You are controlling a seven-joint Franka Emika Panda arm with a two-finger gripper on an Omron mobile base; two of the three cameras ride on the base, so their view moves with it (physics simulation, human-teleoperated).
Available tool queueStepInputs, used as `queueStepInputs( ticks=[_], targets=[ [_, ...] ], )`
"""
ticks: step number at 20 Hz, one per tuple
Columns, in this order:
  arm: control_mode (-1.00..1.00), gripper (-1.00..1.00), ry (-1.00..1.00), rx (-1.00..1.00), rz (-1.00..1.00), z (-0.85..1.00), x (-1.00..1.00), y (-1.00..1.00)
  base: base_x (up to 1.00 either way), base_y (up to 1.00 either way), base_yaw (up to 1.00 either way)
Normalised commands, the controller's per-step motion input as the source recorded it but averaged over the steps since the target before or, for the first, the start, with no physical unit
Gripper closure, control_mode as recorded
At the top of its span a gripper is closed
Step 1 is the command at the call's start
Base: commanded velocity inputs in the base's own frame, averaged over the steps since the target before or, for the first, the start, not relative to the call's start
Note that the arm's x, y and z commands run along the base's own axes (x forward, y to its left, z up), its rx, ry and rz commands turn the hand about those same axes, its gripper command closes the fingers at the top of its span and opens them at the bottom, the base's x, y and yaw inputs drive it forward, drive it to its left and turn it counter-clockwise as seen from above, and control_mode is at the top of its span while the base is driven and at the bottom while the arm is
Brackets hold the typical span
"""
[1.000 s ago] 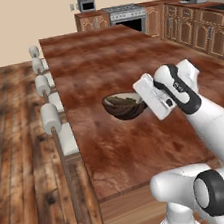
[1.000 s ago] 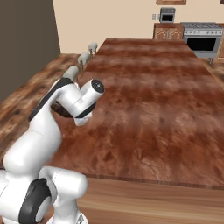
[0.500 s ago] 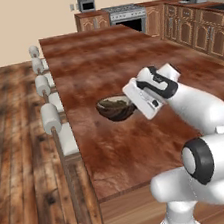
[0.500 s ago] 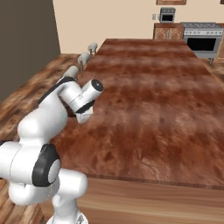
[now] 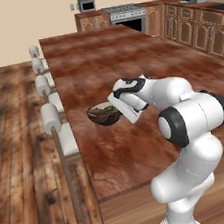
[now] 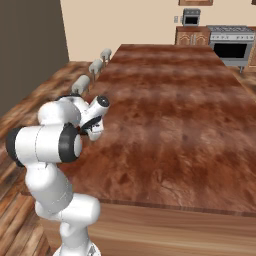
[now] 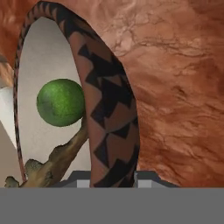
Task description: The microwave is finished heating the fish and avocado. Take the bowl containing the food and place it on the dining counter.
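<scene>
My gripper (image 5: 119, 111) is shut on the rim of the dark brown bowl (image 5: 103, 114), holding it low over the dining counter (image 5: 126, 56) near the edge with the stools. Whether the bowl rests on the top I cannot tell. In the hand view the bowl's patterned wall (image 7: 109, 109) stands between the fingers of my gripper (image 7: 113, 177). The round green avocado (image 7: 60, 102) and the brownish fish (image 7: 57, 159) lie on the bowl's pale inside. In the right base view my arm hides the bowl, and the dining counter (image 6: 170, 100) stretches away to the right.
White-cushioned stools (image 5: 50, 118) line the counter's left side over a wooden floor (image 5: 18, 147). A steel stove (image 5: 126, 15) and wooden cabinets (image 5: 198, 31) stand along the far and right walls. A small grey appliance (image 5: 86, 3) stands on the cabinets against the far wall.
My arm has carried the bowl leftward, toward the stool-side edge of the counter, and slightly lower. The elbow has swung forward and up in both base views.
</scene>
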Motion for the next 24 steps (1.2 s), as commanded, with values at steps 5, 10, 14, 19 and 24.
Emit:
queueStepInputs(
  ticks=[5,10,14,19,24],
  targets=[
    [-1.0,1.0,0.0,-0.04,0.0,-0.4,0.86,0.05,0.0,0.0,0.0],
    [-1.0,1.0,0.0,-0.04,0.0,-0.46,0.49,0.0,0.0,0.0,0.0],
    [-1.0,1.0,0.0,-0.08,0.0,-0.37,0.2,0.0,0.0,0.0,0.0],
    [-1.0,1.0,0.0,-0.1,0.0,-0.23,0.25,0.09,0.0,0.0,0.0],
    [-1.0,-1.0,0.0,-0.02,-0.03,0.2,-0.01,0.12,0.0,0.0,0.0]
  ],
)
